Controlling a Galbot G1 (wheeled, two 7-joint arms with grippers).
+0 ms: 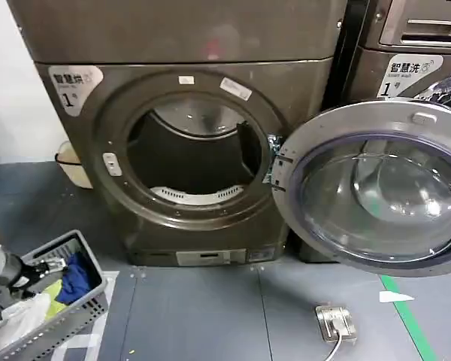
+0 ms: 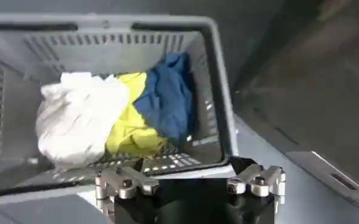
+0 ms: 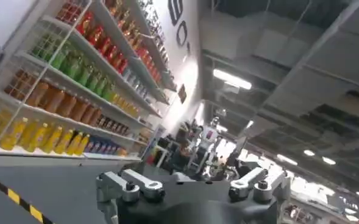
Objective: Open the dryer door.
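Observation:
The dark grey dryer [image 1: 188, 45] stands ahead with its round drum opening [image 1: 192, 158] uncovered. Its glass-fronted door [image 1: 376, 195] is swung fully out to the right on its hinge [image 1: 274, 169]. My left gripper [image 1: 43, 268] hovers low at the bottom left, over the rim of a grey laundry basket [image 1: 86, 301]. In the left wrist view the left gripper [image 2: 191, 182] is open and holds nothing, just short of the basket's near rim [image 2: 225, 109]. My right gripper [image 3: 191, 185] is open and empty, pointing up toward a ceiling.
The basket holds white [image 2: 75, 115], yellow [image 2: 127, 128] and blue [image 2: 167, 97] clothes. A second machine [image 1: 413, 45] stands behind the open door. A metal floor plate with a cable [image 1: 335, 322] and green tape [image 1: 406, 320] lie on the floor. A beige bin [image 1: 71, 165] sits left of the dryer.

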